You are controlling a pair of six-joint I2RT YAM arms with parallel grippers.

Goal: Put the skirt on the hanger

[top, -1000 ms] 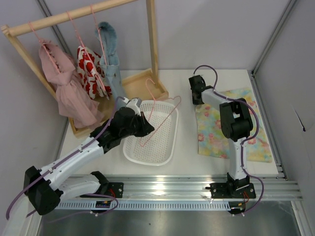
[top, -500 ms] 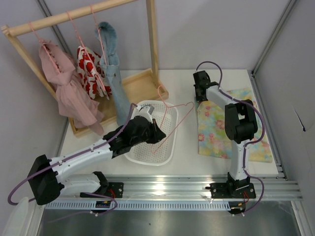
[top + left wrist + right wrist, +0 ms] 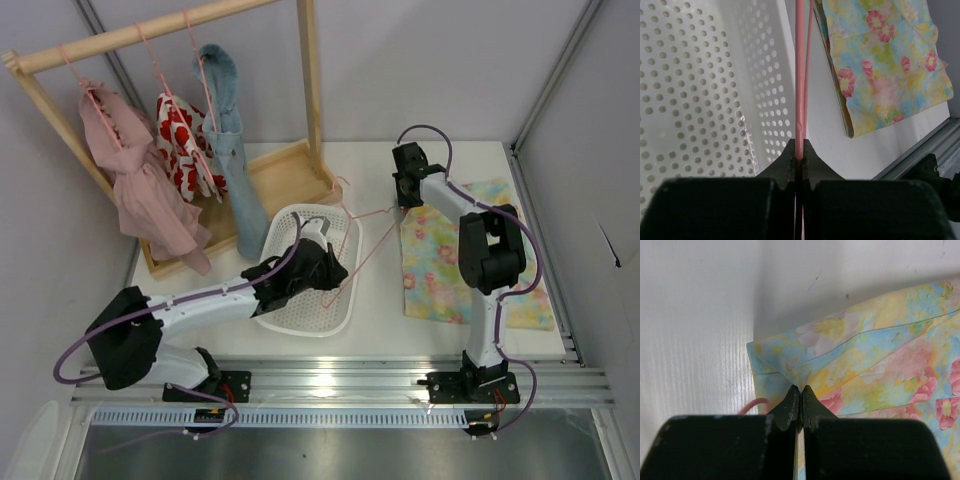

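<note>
The skirt point(image 3: 455, 265) lies flat on the table at the right, pale yellow and turquoise with pink flowers. My right gripper point(image 3: 405, 203) is shut on its far left corner, seen pinched between the jaws in the right wrist view point(image 3: 801, 389), the skirt point(image 3: 875, 360) spreading beyond them. The thin pink hanger point(image 3: 368, 245) hangs over the white basket point(image 3: 288, 322), its far end close to that corner. My left gripper point(image 3: 336, 278) is shut on the hanger's wire point(image 3: 800, 75), above the basket's right wall point(image 3: 765, 75). The skirt point(image 3: 880, 60) shows to the right there. A bit of hanger point(image 3: 753, 405) shows beside the right jaws.
A wooden rack point(image 3: 150, 30) stands at the back left with a pink garment point(image 3: 135, 190), a red-and-white one point(image 3: 180, 140) and a denim one point(image 3: 230, 150) hanging from it. Its wooden base tray point(image 3: 290, 170) lies behind the basket. A metal rail point(image 3: 350, 380) runs along the near edge.
My left arm has carried the hanger rightward and nearer, from the rack base across the basket toward the skirt. My right gripper shifted slightly right, then stayed at the skirt's corner.
</note>
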